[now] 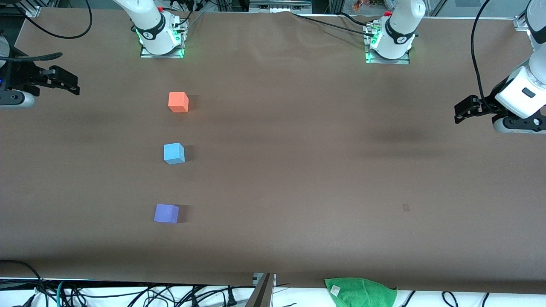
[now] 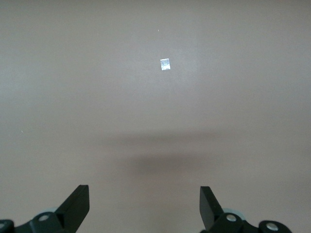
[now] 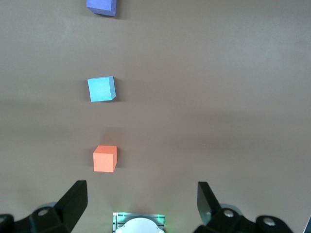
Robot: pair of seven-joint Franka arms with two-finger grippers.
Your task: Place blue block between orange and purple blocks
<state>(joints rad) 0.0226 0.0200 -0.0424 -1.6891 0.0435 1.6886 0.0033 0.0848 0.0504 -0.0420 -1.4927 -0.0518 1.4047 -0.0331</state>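
Both tools wait empty with jaws wide: the right tool (image 1: 74,85) at the front view's nine o'clock edge, the left tool (image 1: 458,113) at three o'clock. On the tabletop (image 1: 298,170) toward the right arm's end, the blue block (image 1: 174,153) sits between the orange block (image 1: 178,102) at its twelve o'clock and the purple block (image 1: 166,213) at six, each apart.

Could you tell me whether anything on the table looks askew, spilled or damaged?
Nothing stands out. The orange cube, sky-blue cube and violet-purple cube sit flat in a spaced row on the brown table. The left gripper and right gripper wait open at its ends.
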